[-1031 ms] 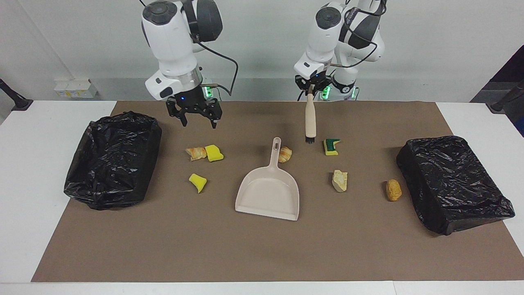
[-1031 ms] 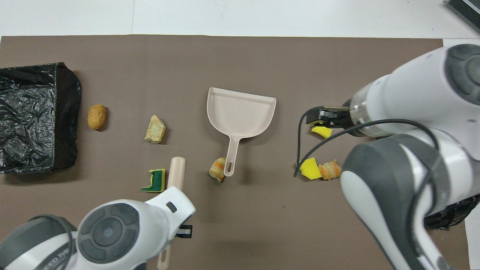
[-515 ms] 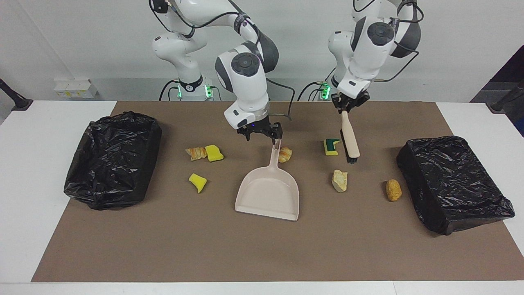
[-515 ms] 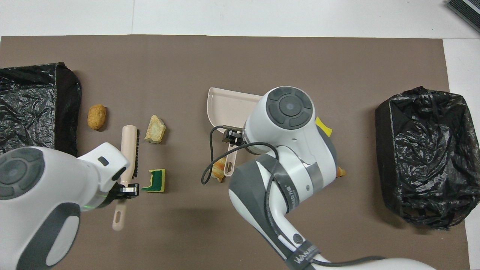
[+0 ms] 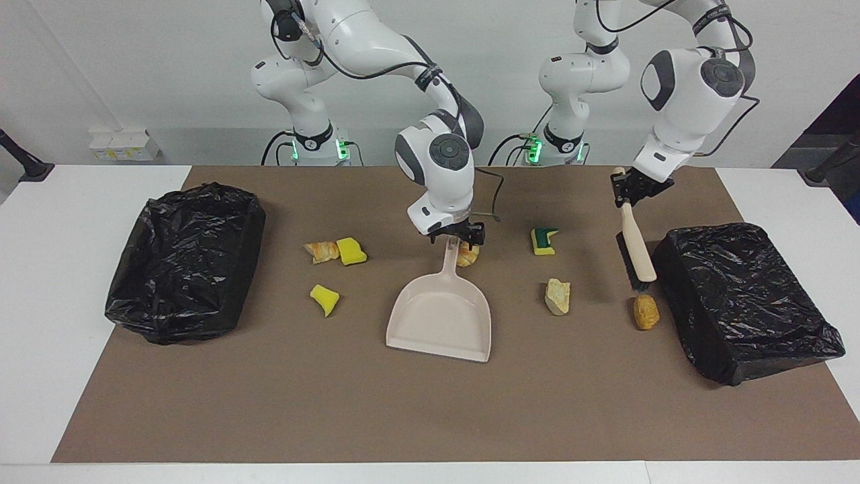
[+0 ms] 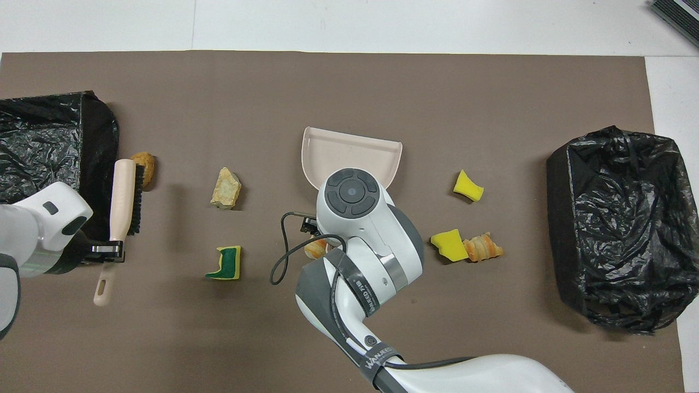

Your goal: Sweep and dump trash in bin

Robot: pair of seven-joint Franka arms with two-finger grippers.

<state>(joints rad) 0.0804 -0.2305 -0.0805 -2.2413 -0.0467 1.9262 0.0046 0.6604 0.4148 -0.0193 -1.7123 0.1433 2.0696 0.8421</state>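
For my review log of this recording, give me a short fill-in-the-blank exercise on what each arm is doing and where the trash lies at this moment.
1. The left gripper is shut on the handle of the ____.
2. The right gripper is at the handle of the ____.
3. The brush's bristles are just above the golden-brown chunk lying beside a black ____.
4. The pan of the dustpan holds ____ pieces of trash.

Missing words: brush; dustpan; bin; no

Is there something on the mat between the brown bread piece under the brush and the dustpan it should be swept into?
Yes. Between the brown bread piece and the dustpan lies a pale bread chunk, roughly on that line. The brush, held by the left gripper, would likely push into it on the way.
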